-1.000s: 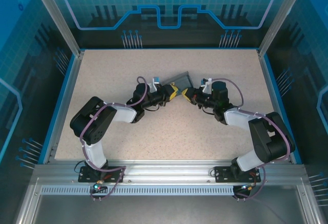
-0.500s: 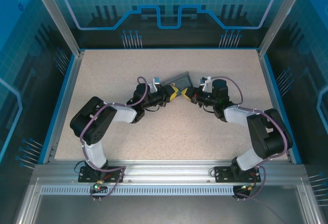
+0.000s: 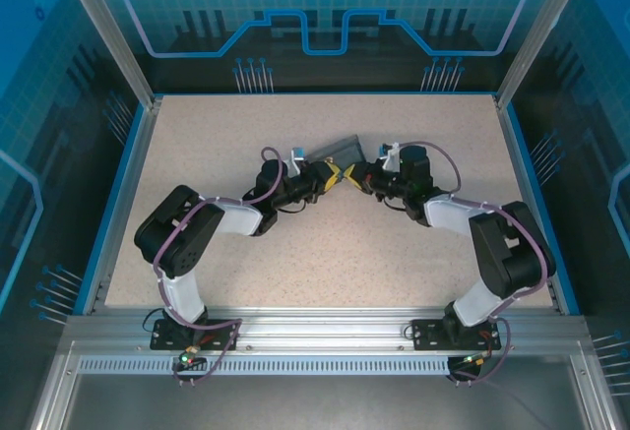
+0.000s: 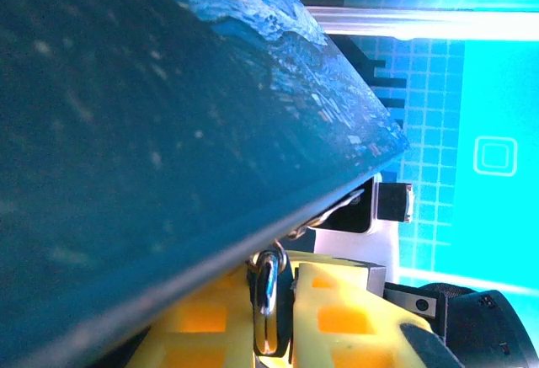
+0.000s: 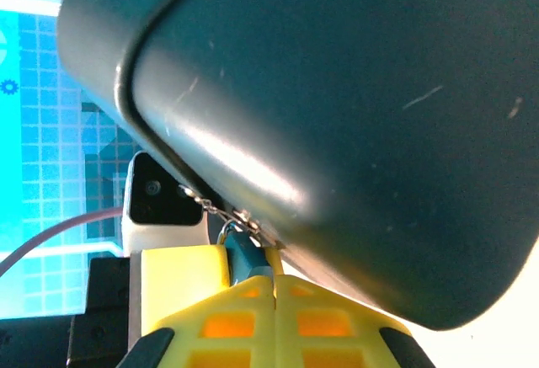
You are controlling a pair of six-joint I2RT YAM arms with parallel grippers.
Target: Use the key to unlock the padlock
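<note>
- Since a second ago your right arm has swung its wrist farther from you and a little to the left. That brings the right tool [image 3: 366,172] closer to the box [image 3: 340,147]. Your left arm and the box lie as they did.
- You have the box lying on the desk [image 3: 226,125] just beyond both tools, set askew in the top view. Its lid is shut, so whatever is inside is hidden from you.
- Your left tool [image 3: 333,176] meets the right one almost tip to tip at the box's near edge.
- In the right wrist view your yellow fingers [image 5: 202,317] are pressed together and pinch the key. The padlock's bluish body is just beyond their tips. Its thin shackle hooks into a small metal latch [image 5: 221,210] on the box's seam.
- In the left wrist view your fingers [image 4: 337,317] are nearly closed on the padlock [image 4: 268,301]. It sits right under the box's printed edge.
- You cannot tell whether the key sits in the padlock.
</note>
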